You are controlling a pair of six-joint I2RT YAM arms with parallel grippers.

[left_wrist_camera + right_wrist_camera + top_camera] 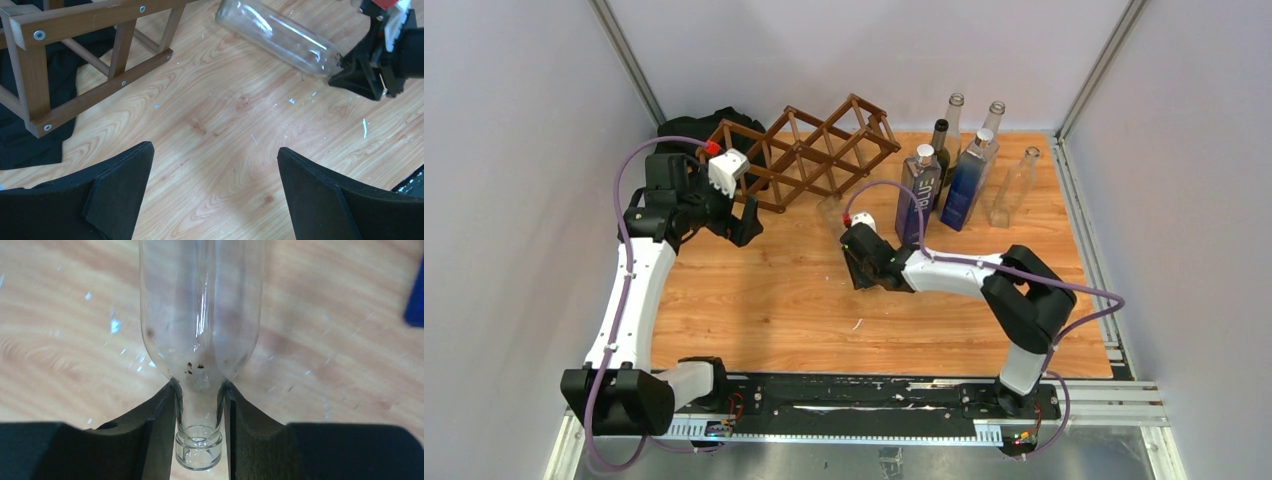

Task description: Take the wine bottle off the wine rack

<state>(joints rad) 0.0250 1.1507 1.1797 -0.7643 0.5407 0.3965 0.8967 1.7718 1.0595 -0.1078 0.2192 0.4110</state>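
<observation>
The wine bottle (832, 212) is clear glass and lies nearly flat over the table in front of the wine rack (809, 150), outside its cells. My right gripper (854, 248) is shut on the bottle's neck; in the right wrist view both fingers (160, 420) pinch the neck just above the lip of the bottle (202, 305). I cannot tell whether the bottle's base touches the wood. My left gripper (744, 225) is open and empty by the rack's left end. The left wrist view shows the open gripper (215, 155), the rack's corner (95, 95), the bottle (280, 37) and the right gripper (362, 75).
Several upright bottles stand at the back right, among them a dark blue one (969, 180) and a purple one (919, 195). A black cloth (694, 125) lies behind and under the rack's left end, also in the left wrist view (15, 145). Grey walls enclose the table.
</observation>
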